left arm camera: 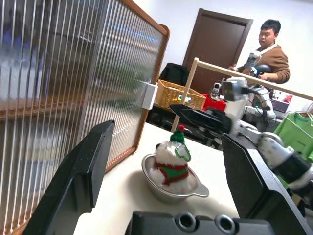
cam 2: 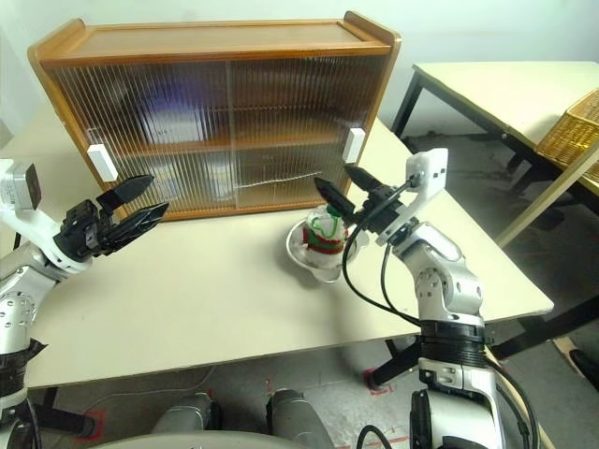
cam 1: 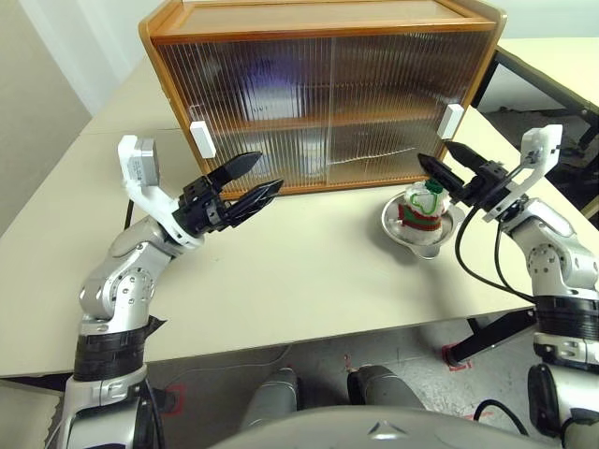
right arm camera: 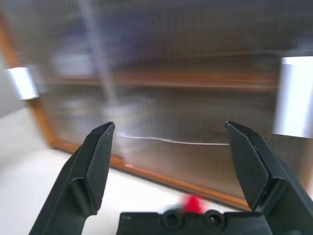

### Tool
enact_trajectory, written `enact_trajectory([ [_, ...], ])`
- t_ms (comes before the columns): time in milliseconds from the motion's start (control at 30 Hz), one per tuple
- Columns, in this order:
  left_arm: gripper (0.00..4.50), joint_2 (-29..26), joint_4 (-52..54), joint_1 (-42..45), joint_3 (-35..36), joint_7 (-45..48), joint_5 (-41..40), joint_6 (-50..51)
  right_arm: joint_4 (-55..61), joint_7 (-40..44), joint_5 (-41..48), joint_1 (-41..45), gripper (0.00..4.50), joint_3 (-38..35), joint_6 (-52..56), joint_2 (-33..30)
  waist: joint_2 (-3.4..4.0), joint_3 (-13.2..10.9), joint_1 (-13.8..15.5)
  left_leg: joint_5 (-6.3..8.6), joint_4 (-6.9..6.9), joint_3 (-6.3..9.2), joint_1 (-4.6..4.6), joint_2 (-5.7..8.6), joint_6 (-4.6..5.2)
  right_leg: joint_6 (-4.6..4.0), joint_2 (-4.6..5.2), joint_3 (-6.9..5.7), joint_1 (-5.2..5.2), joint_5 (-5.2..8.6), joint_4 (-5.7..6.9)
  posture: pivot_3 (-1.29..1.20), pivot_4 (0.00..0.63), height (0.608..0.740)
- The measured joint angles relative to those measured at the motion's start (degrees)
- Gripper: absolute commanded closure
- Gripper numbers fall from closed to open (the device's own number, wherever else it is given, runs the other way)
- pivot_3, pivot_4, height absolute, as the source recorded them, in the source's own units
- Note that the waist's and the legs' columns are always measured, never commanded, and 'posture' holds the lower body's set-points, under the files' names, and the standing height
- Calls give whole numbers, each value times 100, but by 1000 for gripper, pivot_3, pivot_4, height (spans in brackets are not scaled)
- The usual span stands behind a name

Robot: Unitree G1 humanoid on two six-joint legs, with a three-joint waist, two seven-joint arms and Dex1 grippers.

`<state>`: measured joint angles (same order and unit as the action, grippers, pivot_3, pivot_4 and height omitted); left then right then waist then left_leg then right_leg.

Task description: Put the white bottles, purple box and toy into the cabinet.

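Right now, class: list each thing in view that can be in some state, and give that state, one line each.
cabinet: both sliding doors shut.
toy: upright in the bowl, outside the cabinet.
metal bowl: on the table, holding the toy.
left gripper: open, empty.
right gripper: open, empty, above the toy.

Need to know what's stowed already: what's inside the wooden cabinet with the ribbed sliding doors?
Both ribbed translucent doors of the brown wooden cabinet are shut. Through them show a middle shelf and vague pale and bluish blurs, which cannot be identified. The knitted toy sits outside in the shallow metal bowl.
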<state>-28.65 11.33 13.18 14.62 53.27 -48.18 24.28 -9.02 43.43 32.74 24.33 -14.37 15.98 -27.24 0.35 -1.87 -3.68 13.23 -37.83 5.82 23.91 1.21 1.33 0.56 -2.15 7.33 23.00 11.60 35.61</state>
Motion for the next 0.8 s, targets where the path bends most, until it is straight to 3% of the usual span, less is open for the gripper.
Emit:
enact_trajectory([
  [333,0,33,149,-87,36,-16,-100,1,-1191,-150,-250,575,4481,-69,-59,-183,3,-2,14,-2,7,3,0,-8,3,-1,-2,0,-3,2,12,-67,32,740],
  [800,0,62,213,-130,46,-90,-100,-90,-2700,-806,-1419,1531,4481,31,-1045,-254,15,0,33,-7,8,2,0,-19,11,-9,-2,-2,2,4,22,-53,24,740],
])
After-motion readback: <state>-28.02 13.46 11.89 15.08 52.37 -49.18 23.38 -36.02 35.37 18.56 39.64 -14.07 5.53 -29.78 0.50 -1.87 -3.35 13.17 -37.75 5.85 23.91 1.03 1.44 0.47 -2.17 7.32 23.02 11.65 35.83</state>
